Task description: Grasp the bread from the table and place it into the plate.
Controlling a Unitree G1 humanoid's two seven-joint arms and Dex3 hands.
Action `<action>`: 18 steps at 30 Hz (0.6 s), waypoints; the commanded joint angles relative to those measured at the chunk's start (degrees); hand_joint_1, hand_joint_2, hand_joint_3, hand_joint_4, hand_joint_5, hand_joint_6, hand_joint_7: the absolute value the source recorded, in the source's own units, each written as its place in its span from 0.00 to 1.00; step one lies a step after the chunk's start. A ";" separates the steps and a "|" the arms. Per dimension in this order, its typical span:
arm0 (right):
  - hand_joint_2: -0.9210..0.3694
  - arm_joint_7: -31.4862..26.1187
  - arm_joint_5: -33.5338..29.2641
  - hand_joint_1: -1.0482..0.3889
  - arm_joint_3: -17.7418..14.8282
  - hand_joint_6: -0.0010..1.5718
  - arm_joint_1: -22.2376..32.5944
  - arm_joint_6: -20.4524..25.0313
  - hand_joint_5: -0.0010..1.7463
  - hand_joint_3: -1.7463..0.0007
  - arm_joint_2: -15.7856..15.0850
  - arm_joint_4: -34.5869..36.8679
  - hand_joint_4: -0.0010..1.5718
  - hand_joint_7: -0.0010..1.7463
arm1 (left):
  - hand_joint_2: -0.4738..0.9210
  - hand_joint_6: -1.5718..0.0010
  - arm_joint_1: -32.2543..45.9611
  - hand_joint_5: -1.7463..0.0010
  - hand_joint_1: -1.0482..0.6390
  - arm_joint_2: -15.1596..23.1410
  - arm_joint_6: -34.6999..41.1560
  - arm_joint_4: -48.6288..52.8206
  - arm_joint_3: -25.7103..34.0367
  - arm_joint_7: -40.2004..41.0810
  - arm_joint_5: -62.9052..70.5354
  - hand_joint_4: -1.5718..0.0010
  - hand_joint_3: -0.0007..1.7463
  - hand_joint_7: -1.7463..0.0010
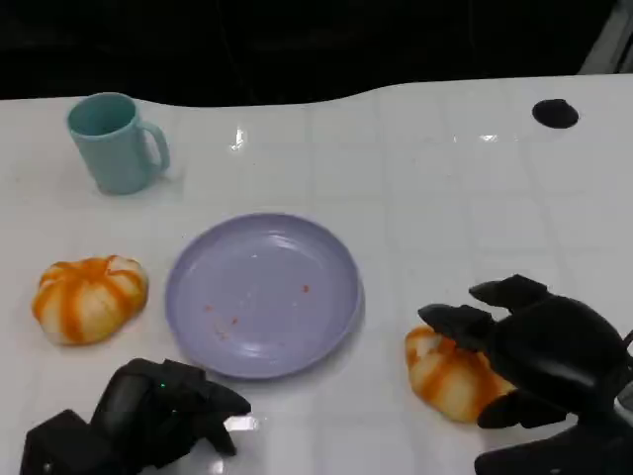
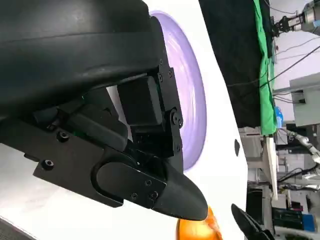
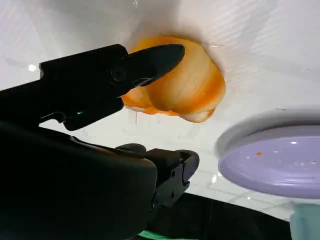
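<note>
Bread (image 1: 450,379) (glossy, ridged orange bun), right robot hand (image 1: 524,346) spread over it, round lilac plate (image 1: 263,294) beside

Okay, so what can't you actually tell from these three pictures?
- Head view: right hand covers part of the bread; whether it grips it is unclear.
- Right wrist view: one finger lies across that bread; contact underneath is hidden.
- Left wrist view: left hand blocks most of the plate.
</note>
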 commanded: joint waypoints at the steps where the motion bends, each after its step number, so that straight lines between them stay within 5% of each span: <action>1: 0.02 -1.02 0.57 0.25 0.83 0.12 -1.62 0.38 0.19 1.00 -1.13 2.56 0.00 0.01 | 1.00 0.01 0.63 0.41 0.00 0.65 0.05 -0.48 0.14 0.67 0.03 0.17 0.05 0.85; 8: 0.01 0.55 0.91 0.27 2.25 0.14 -3.48 0.96 0.19 0.99 -1.66 5.10 0.01 0.01 | 1.00 0.00 0.90 0.41 0.00 0.47 0.58 -1.07 0.02 0.71 0.01 0.17 0.05 0.85; 18: 0.00 4.82 2.06 0.33 4.48 0.28 -6.49 2.12 0.17 1.00 -1.73 8.88 0.15 0.02 | 1.00 0.01 1.32 0.41 0.00 0.24 0.45 -1.74 -0.16 0.67 0.02 0.17 0.05 0.85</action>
